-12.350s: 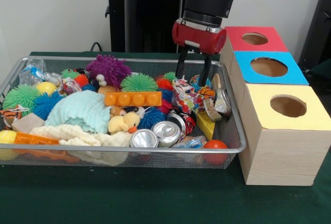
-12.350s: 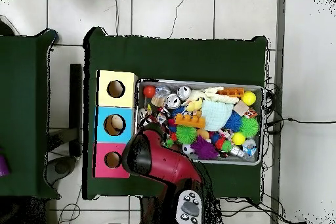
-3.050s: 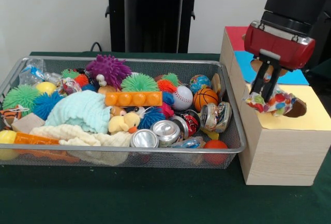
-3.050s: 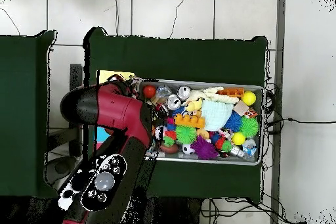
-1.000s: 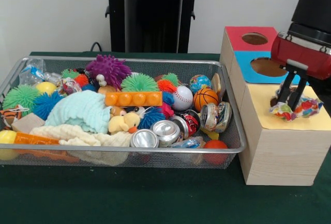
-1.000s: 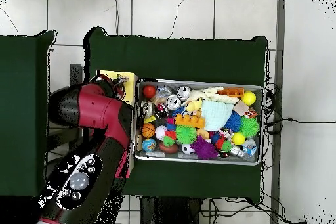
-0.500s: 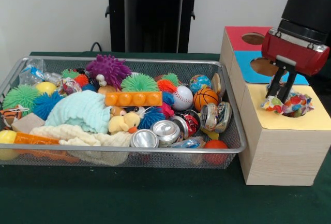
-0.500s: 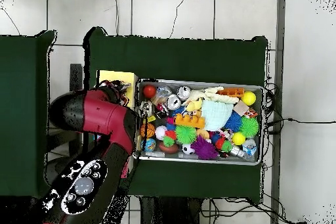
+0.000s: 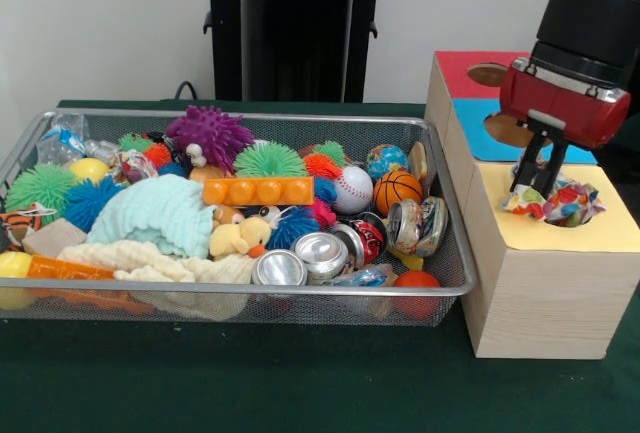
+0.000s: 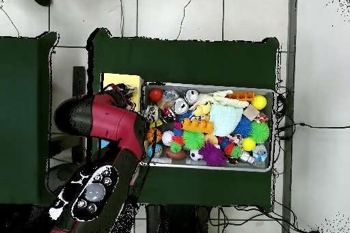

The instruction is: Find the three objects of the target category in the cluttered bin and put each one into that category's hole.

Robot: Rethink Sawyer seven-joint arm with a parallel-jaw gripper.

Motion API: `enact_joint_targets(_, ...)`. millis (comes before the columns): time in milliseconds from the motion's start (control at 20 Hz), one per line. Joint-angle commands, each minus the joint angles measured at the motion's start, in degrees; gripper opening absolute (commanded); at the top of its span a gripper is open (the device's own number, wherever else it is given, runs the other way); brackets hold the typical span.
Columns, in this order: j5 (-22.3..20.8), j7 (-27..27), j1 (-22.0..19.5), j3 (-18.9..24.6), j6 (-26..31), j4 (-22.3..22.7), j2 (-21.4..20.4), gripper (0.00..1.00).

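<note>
A crumpled colourful snack wrapper [image 9: 560, 201] sits over the hole of the yellow-topped wooden box [image 9: 540, 273], at the right of the front view. My gripper [image 9: 534, 185] hangs at a slant over that box. Its two dark fingers stand close together, pinching the wrapper's left edge. The wrapper covers the hole. In the overhead view my red arm [image 10: 102, 124] hides the gripper and most of the boxes; only the yellow box's far end [image 10: 123, 80] shows.
The wire mesh bin [image 9: 300, 293] left of the boxes holds spiky balls, sports balls, crushed cans [image 9: 322, 253], cloths and a clear packet [image 9: 62, 141]. Behind the yellow box are the blue box [image 9: 478, 118] and the red box [image 9: 460, 68] with its hole [image 9: 488, 74].
The gripper lifted the wrapper out of the bin and carried it right to the yellow box. Over the last second it barely moved, and the wrapper stayed on the hole.
</note>
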Motion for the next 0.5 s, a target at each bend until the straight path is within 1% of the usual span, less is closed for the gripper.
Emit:
enact_joint_targets(50, -1.8, 8.2, -1.8, 9.8, -3.3, 4.8, 6.1, 0.00)
enact_joint_targets(250, -0.8, 10.2, -0.9, 9.0, -2.4, 3.5, 7.1, 0.00)
enact_joint_targets(500, 0.2, 11.3, -0.9, 9.4, -2.0, 2.7, 7.5, 0.00)
